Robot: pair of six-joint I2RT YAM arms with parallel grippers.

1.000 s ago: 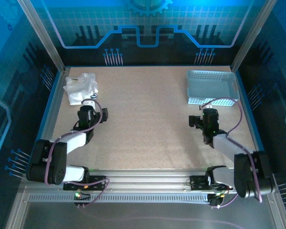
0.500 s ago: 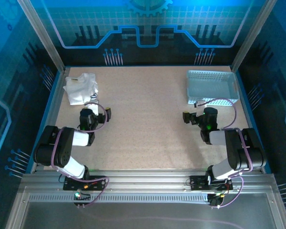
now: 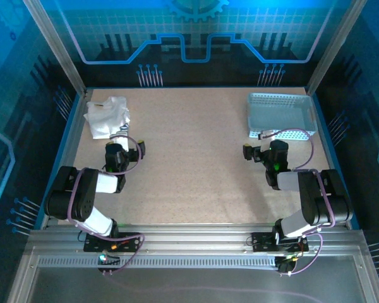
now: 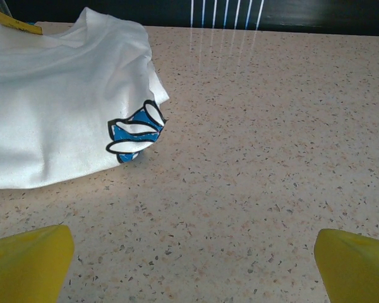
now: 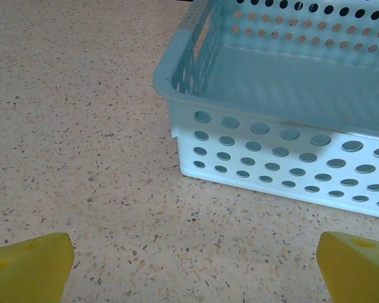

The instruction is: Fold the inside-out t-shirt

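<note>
- The left gripper (image 4: 191, 268) is spread wide and holds nothing; the shirt (image 4: 57, 120) lies apart at its 11 o'clock.
- The right gripper (image 5: 192, 268) is spread wide and holds nothing; the basket (image 5: 271, 165) sits at its 1 o'clock.
- One shirt, bunched at the table's (image 3: 196, 158) 10 o'clock; one basket.

I see a beige speckled tabletop (image 3: 196, 164), flat. Far left corner: white soft cloth t-shirt (image 3: 106, 118), bunched, with a blue-and-dark print at its near edge. Far right: light blue-grey perforated plastic basket (image 3: 282, 115), upright, well apart from the shirt.
</note>
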